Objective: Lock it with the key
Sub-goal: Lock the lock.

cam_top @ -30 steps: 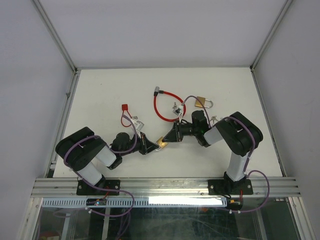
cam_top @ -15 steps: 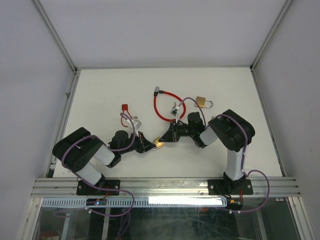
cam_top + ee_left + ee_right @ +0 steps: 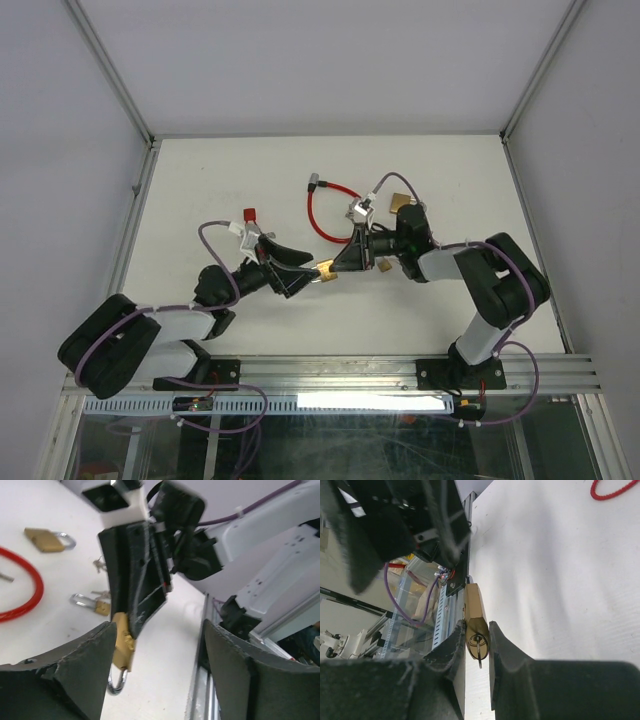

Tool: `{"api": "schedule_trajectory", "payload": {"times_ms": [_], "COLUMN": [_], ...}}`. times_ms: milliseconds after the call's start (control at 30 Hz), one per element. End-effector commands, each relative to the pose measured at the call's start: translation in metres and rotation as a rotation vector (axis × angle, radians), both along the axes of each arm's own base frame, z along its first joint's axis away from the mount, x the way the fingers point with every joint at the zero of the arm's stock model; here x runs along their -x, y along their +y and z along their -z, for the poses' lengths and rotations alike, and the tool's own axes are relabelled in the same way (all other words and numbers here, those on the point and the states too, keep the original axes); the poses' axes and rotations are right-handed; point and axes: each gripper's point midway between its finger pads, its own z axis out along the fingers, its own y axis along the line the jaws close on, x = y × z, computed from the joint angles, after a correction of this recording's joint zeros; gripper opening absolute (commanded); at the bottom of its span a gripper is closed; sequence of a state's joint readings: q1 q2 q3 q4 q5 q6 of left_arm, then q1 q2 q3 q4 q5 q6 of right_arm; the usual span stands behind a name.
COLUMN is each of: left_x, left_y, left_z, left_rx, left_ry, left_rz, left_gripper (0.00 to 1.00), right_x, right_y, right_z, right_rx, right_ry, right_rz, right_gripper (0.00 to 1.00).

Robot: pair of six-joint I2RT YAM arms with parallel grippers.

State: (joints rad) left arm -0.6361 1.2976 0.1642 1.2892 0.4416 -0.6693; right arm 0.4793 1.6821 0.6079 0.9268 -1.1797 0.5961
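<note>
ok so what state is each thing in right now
left fingers: open, empty
right fingers: shut on held padlock
held padlock: off the table, shackle unclear
red cable lock: on table, ends together
spare padlock: lying flat, shackle closed

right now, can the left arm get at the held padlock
Likely yes: the left gripper is open and the padlock hangs just ahead of its fingers, nothing between; the right gripper grips only its far end.

Both arms reach in and meet nose to nose. The left pincer [image 3: 303, 272] gapes wide; the right pincer [image 3: 340, 266] pinches tight.
</note>
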Motion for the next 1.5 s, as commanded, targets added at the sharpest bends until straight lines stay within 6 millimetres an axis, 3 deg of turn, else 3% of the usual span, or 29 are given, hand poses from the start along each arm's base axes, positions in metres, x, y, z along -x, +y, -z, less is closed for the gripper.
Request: {"api": "schedule_trajectory", "payload": {"times_ms": [0, 67, 233, 500, 600, 800, 1033, 1233, 1467], "left_x": [0.022, 0.020, 0.022, 0.026, 0.024, 0.015, 0.024, 0.020, 0.009], "left_y": [0.007, 0.011, 0.031, 0.054, 0.048, 0.026, 0.017, 0.007, 0.001], "left_z": [-0.027, -0.024, -0.045, -0.074, -0.084, -0.075, -0.075, -0.063, -0.045], "left_rx": [0.039, 0.005, 0.048, 0.281, 0.330, 0.274, 0.326, 0.318, 0.263], "left_ry": [-0.127, -0.136, -0.182, -0.089, -0.029, 0.046, 0.057, 0.085, 0.096], "left_rz": [0.036, 0.004, -0.092, -0.161, -0.117, -0.051, 0.047, 0.088, 0.041], "left_gripper": [0.76, 0.80, 0.98, 0.99, 0.99, 0.96, 0.91, 0.81, 0.82], "right_x": [0.001, 0.005, 0.011, 0.013, 0.014, 0.016, 0.016, 0.016, 0.016], "right_y": [-0.013, -0.016, -0.021, -0.027, -0.027, -0.029, -0.029, -0.030, -0.029], "right_z": [-0.023, -0.031, -0.042, -0.049, -0.051, -0.057, -0.057, -0.058, -0.056], "right_rx": [-0.039, -0.039, -0.012, -0.012, -0.003, -0.014, -0.017, -0.018, -0.016], "right_ry": [-0.066, -0.094, -0.167, -0.187, -0.173, -0.189, -0.167, -0.164, -0.149], "right_rz": [-0.007, -0.015, -0.034, -0.068, -0.091, -0.107, -0.113, -0.114, -0.119], "right_gripper": [0.00, 0.00, 0.00, 0.00, 0.00, 0.00, 0.00, 0.00, 0.00]}}
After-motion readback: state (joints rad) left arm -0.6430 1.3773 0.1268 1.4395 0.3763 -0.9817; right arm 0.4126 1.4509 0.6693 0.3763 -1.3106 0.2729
